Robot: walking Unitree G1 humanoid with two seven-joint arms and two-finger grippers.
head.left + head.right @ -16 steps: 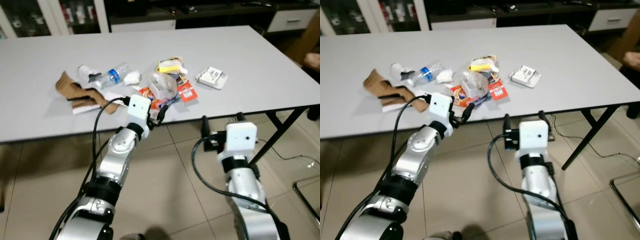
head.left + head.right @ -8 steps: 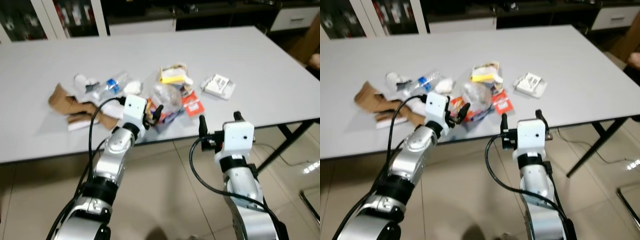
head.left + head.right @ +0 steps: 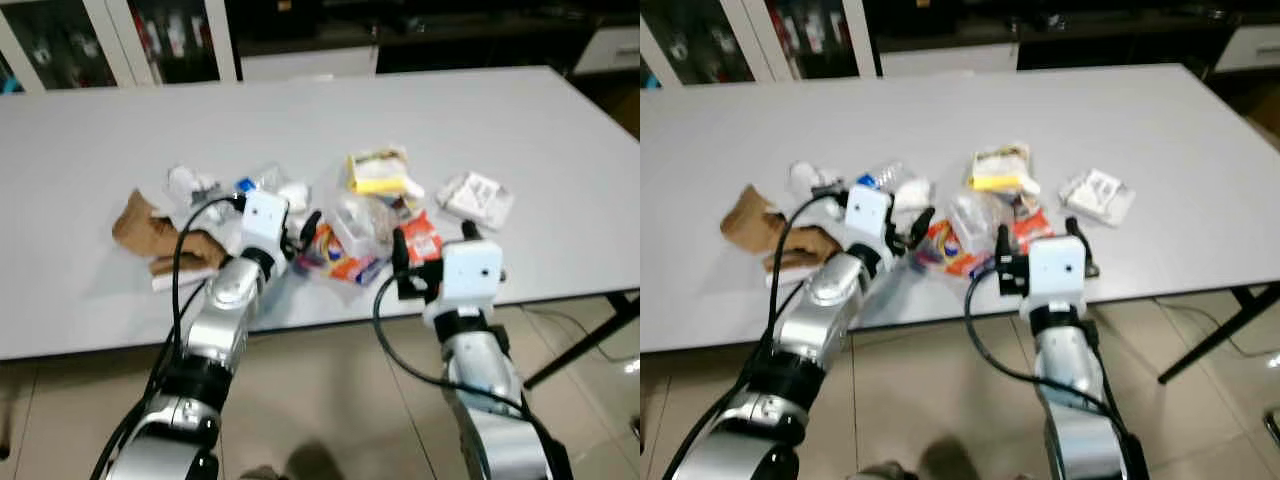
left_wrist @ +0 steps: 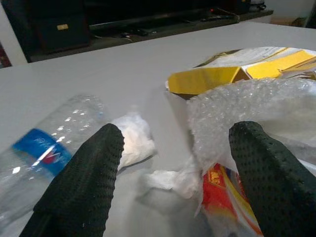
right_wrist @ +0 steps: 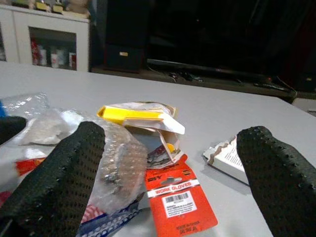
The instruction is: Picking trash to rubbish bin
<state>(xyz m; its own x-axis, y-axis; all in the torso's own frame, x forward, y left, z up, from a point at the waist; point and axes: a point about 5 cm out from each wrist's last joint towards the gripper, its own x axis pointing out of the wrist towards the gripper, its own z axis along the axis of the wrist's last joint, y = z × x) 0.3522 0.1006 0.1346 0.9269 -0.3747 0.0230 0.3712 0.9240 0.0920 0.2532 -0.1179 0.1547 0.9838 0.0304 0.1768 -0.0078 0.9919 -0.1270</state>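
table (image 3: 90, 160), grey top: holds the whole lot of trash, nothing removed as far as can be judged; no bin to be seen.

trash, listed from the robot's left:
- brown cardboard scrap (image 3: 150, 235), lying flat near the front edge.
- plastic bottle (image 4: 42, 148), clear with a blue label, on its side.
- white crumpled tissue (image 4: 131, 140), just beside the bottle.
- bubble wrap (image 4: 247, 106), a clear bundle in the middle of the heap, lying over a red and yellow wrapper (image 3: 345, 262).
- yellow box (image 5: 133, 116), torn open, behind the bubble wrap.
- red glove tag (image 5: 180, 197), flat on the table.
- small white carton (image 3: 478, 195), apart on the right.

left gripper (image 4: 173, 163): fingers spread wide, holding nothing, low over the table and aimed at the tissue and the edge of the bubble wrap.

right gripper (image 5: 170, 158): fingers spread wide, holding nothing, facing the bubble wrap, box and red tag.

progress: at the start. every piece is yet to be picked up and carried to the bin.
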